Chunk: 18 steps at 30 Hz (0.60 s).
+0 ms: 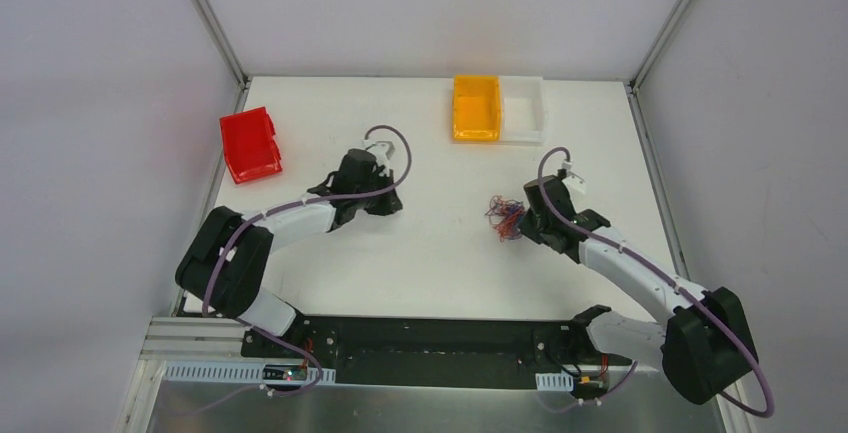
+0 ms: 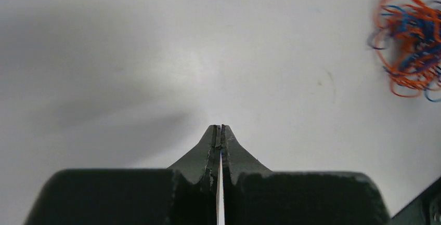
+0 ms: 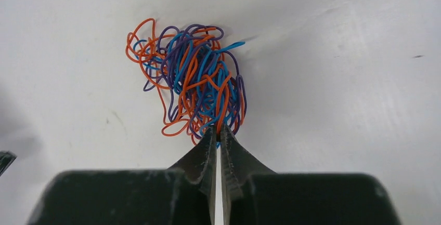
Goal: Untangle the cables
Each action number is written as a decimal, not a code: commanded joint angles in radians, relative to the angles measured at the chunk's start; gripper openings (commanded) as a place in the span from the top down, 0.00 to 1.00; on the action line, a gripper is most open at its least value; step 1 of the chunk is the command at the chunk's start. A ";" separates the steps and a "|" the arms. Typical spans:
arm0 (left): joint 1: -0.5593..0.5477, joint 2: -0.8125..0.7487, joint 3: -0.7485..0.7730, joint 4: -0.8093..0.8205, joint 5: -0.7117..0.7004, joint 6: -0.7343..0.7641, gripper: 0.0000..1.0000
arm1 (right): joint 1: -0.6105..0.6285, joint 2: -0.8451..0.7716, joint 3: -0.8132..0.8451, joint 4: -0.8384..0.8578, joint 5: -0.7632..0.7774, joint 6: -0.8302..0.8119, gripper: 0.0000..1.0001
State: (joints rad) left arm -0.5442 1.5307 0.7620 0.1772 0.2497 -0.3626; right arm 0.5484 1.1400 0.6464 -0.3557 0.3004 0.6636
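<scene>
While right jaws pinch curly, hair-thin tangled cables (image 3: 197, 79), left jaws clenched empty.

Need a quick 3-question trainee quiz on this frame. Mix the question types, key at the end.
1. True or false: the left gripper holds the cables.
2. What stands right beside the orange bin at the far edge of the table? A) a white bin B) a blue bin C) a cardboard box
3. Fill in: the tips of the ___ gripper are at the tangle's near edge.

Key
1. False. Its jaws are shut on nothing, and the tangle lies apart from it on the table.
2. A.
3. Right. The right gripper is closed at the edge of the orange, blue and purple tangle.
</scene>
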 commanded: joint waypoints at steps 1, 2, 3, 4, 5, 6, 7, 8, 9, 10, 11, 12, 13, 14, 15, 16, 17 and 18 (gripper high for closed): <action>0.094 -0.098 -0.079 0.034 -0.132 -0.114 1.00 | -0.094 -0.081 -0.029 -0.088 0.091 0.052 0.95; 0.096 -0.115 -0.090 0.034 -0.153 -0.114 1.00 | -0.122 -0.092 -0.043 -0.082 0.073 0.049 0.94; 0.098 -0.128 -0.096 0.034 -0.164 -0.113 1.00 | -0.136 -0.101 -0.054 -0.076 0.051 0.043 0.94; 0.097 -0.137 -0.101 0.038 -0.169 -0.112 1.00 | -0.144 -0.106 -0.063 -0.064 0.029 0.032 0.94; 0.097 -0.141 -0.103 0.044 -0.164 -0.109 1.00 | -0.148 -0.109 -0.069 -0.052 -0.002 0.019 0.94; 0.097 -0.140 -0.105 0.052 -0.150 -0.108 1.00 | -0.149 -0.109 -0.073 -0.039 -0.040 0.002 0.94; 0.097 -0.134 -0.102 0.062 -0.121 -0.104 1.00 | -0.150 -0.107 -0.075 -0.011 -0.095 -0.022 0.95; 0.096 -0.127 -0.099 0.073 -0.082 -0.094 1.00 | -0.150 -0.105 -0.078 0.019 -0.168 -0.051 0.99; 0.095 -0.117 -0.092 0.090 -0.017 -0.089 1.00 | -0.149 -0.102 -0.081 0.059 -0.257 -0.078 1.00; 0.092 -0.106 -0.088 0.111 0.031 -0.084 1.00 | -0.146 -0.102 -0.088 0.107 -0.367 -0.096 1.00; 0.085 -0.096 -0.083 0.129 0.065 -0.080 1.00 | -0.140 -0.102 -0.094 0.152 -0.446 -0.101 1.00; 0.073 -0.088 -0.079 0.145 0.097 -0.071 0.90 | -0.127 -0.103 -0.099 0.201 -0.512 -0.101 1.00; 0.058 -0.082 -0.070 0.153 0.121 -0.059 0.80 | -0.107 -0.104 -0.098 0.244 -0.558 -0.101 1.00; 0.038 -0.079 -0.062 0.157 0.135 -0.043 0.70 | -0.077 -0.105 -0.089 0.270 -0.579 -0.106 1.00; 0.017 -0.076 -0.056 0.160 0.148 -0.023 0.60 | -0.045 -0.101 -0.074 0.280 -0.582 -0.110 0.98; -0.004 -0.078 -0.051 0.160 0.158 -0.004 0.52 | -0.019 -0.094 -0.053 0.285 -0.585 -0.113 0.95; -0.024 -0.080 -0.049 0.170 0.167 0.014 0.45 | -0.001 -0.083 -0.033 0.287 -0.593 -0.115 0.93; -0.040 -0.082 -0.051 0.179 0.180 0.021 0.39 | 0.008 -0.068 -0.015 0.282 -0.599 -0.113 0.91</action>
State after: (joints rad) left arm -0.5236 1.4517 0.6712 0.2836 0.3195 -0.4057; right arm 0.4938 1.0473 0.5522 -0.1799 -0.1444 0.5838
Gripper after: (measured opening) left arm 0.518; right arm 0.053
